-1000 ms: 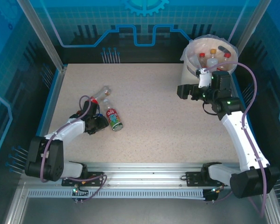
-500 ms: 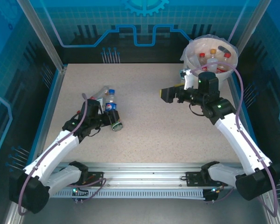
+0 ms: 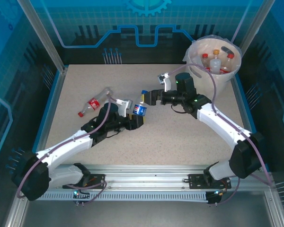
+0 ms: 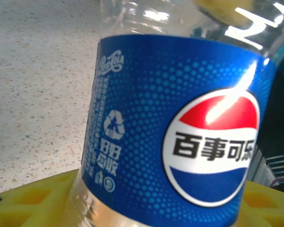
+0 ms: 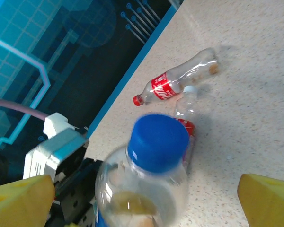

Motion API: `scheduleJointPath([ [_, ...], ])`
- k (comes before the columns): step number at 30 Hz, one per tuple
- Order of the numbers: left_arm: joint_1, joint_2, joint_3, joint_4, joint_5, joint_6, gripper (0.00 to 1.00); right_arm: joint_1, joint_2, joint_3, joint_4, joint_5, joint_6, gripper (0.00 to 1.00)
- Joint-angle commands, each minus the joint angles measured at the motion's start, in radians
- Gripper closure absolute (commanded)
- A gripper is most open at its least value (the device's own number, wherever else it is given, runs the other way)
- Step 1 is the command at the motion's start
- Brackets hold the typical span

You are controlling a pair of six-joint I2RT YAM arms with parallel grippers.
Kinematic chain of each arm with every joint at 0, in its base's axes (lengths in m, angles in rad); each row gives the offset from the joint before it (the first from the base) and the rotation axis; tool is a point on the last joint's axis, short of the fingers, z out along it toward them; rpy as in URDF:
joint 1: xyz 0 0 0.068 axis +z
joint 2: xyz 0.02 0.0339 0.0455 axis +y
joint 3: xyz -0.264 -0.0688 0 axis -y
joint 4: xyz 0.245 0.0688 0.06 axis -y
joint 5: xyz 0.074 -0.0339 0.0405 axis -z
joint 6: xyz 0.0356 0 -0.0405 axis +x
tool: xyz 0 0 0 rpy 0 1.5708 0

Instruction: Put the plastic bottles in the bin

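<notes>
The blue-capped bottle is clear with a blue Pepsi label. It is held roughly upright in the air above the middle of the desk, clamped low on its body by the left gripper. The right gripper is spread wide, with a yellow pad on either side of the blue cap, not touching it. Beyond, a red-labelled bottle and a white-capped bottle lie on the desk. The bin stands at the far right corner, well apart, with several bottles inside.
</notes>
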Motion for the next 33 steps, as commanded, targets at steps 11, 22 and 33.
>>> scheduleJointPath([
  [11,-0.031,0.048,0.045,0.089,-0.068,0.045,0.44,0.01,0.104,-0.044,0.166,-0.101,0.116,0.14],
  [22,-0.032,0.056,0.026,0.119,-0.158,0.04,0.43,0.009,0.116,-0.042,0.142,-0.072,0.138,0.35],
  [33,-0.033,0.055,0.024,0.118,-0.178,0.039,0.33,0.004,0.117,-0.024,0.158,-0.056,0.155,0.5],
])
